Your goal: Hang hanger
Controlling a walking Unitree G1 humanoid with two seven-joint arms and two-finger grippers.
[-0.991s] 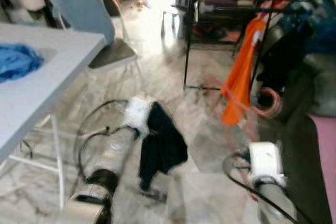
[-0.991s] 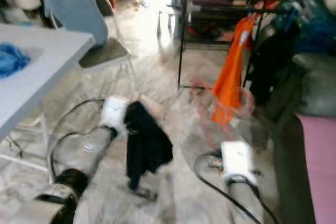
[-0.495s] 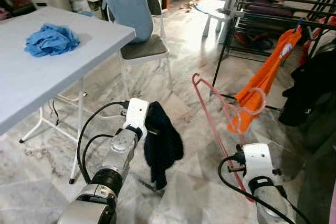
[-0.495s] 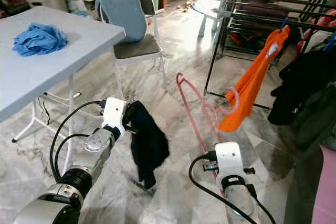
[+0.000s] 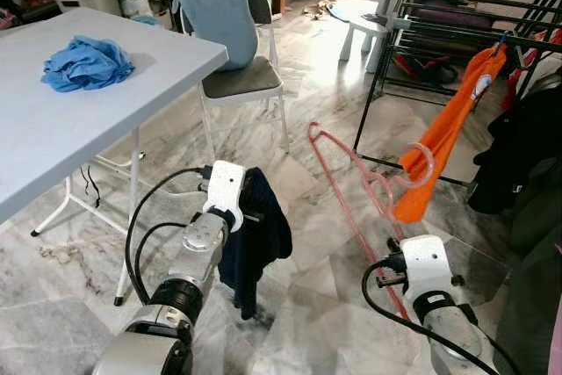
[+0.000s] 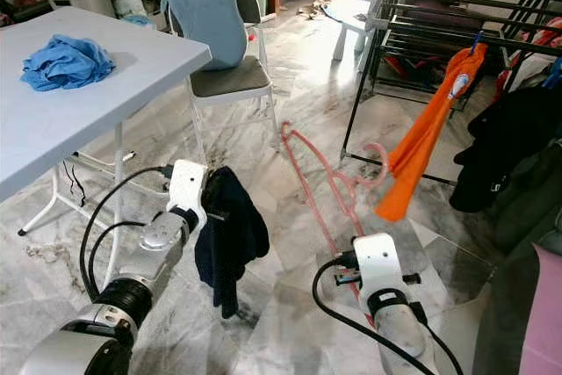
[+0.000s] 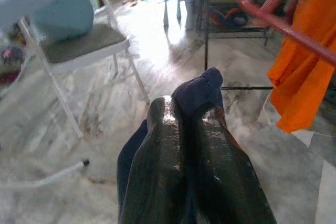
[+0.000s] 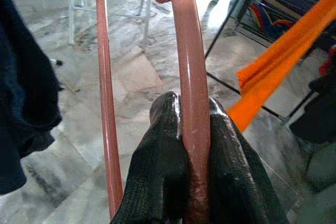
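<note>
Right gripper (image 8: 191, 124) had its jaws closed tight on one bar of the pink hanger (image 5: 351, 177). Hanger was carried low in front of the robot, rising away from the wrist with its hook end (image 5: 420, 162) tipped toward the black drying rack (image 5: 457, 6). Hook sat near the orange garment (image 5: 443, 129) hanging from the rack; whether it touched the cloth could not be told. Grip at a shoulder bar probably left the hook free to be lifted over a rail.

Left gripper (image 7: 184, 124) had its jaws pinched shut on a dark navy garment (image 5: 255, 239), a fold of the cloth poking out past the fingertips. The rest hung limp below the wrist, clear of the marble floor (image 5: 299, 68). Judged that it was held up and to the side to keep it off the floor and away from the hanger.

Hanger not yet on the rack; robot stood short of it, so the step in hand looked like the approach.

Holders: rack carried the orange garment and dark clothes (image 5: 518, 147) at its right end, with more items on its upper rails, too blurred to name. White table (image 5: 53, 138) on the left bore a crumpled blue cloth (image 5: 86, 63). A chair (image 5: 237, 81) beside it had a pale blue cover (image 5: 215, 6) draped over its back.
</note>
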